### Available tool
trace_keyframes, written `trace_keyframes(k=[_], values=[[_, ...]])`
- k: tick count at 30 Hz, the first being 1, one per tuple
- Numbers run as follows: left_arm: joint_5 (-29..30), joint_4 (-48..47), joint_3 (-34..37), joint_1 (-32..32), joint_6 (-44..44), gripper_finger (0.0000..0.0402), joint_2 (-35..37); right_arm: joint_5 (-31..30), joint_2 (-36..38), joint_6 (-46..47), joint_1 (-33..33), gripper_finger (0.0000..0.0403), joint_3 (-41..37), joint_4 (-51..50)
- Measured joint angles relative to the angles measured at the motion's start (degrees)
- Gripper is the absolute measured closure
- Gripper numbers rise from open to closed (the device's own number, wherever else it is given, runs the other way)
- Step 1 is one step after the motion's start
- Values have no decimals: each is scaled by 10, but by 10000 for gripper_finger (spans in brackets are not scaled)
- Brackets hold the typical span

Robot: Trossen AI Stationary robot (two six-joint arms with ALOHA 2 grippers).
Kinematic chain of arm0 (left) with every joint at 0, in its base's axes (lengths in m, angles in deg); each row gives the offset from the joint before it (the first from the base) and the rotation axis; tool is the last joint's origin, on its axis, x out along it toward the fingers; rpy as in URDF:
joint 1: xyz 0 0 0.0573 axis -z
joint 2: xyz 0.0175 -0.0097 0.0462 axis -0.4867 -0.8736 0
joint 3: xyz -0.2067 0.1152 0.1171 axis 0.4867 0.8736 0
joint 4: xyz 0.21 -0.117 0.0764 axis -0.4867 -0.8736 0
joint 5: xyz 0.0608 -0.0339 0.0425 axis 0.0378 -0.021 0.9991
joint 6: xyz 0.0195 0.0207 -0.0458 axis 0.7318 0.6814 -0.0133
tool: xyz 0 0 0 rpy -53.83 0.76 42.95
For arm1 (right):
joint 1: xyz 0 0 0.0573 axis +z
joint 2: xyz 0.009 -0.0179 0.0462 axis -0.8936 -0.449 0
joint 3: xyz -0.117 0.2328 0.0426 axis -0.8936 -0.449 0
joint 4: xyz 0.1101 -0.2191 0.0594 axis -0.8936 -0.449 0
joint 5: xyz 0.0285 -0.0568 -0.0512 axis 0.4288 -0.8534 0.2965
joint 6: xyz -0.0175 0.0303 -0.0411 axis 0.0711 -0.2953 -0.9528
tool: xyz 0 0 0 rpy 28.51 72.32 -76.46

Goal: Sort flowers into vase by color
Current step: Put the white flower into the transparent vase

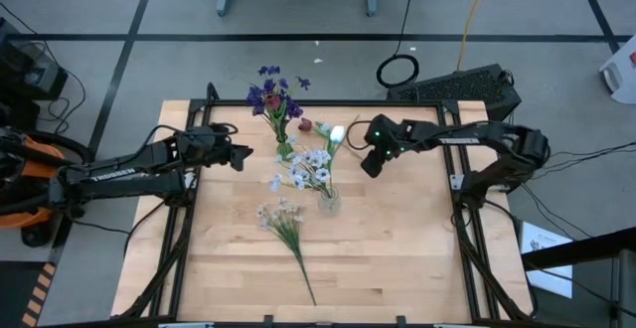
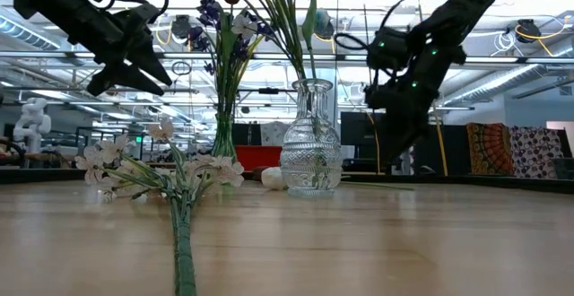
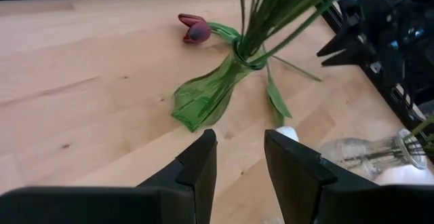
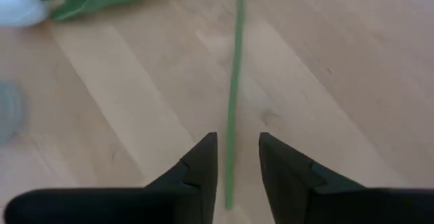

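Wooden bench [image 1: 397,258] carries a white tulip [image 1: 337,135] lying at about one o'clock of centre, its thin, light, probably bendy stem [image 4: 232,95] best pinched mid-length between the right claw's [image 4: 237,157] parted, empty fingers, left claw [image 3: 239,157] likewise parted.

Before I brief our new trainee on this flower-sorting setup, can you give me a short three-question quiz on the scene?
1. True or false: the green vase stands upright.
2. Which flower lies alone on the table's near part? A) pale spray B) purple cluster C) red tulip
3. What runs between the right gripper's fingers in its wrist view?

Key: 1. True; purple flowers stand in it. 2. A. 3. A thin green stem lying on the wood, with the gripper open around it.
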Motion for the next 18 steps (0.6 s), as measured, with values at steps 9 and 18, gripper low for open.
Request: trace_keyframes(k=[9, 18], values=[[10, -1, 0, 0, 0, 272, 0, 0, -64, -91, 2, 268, 68, 25], [10, -4, 0, 0, 0, 272, 0, -1, -163, -332, 13, 292, 157, 26]])
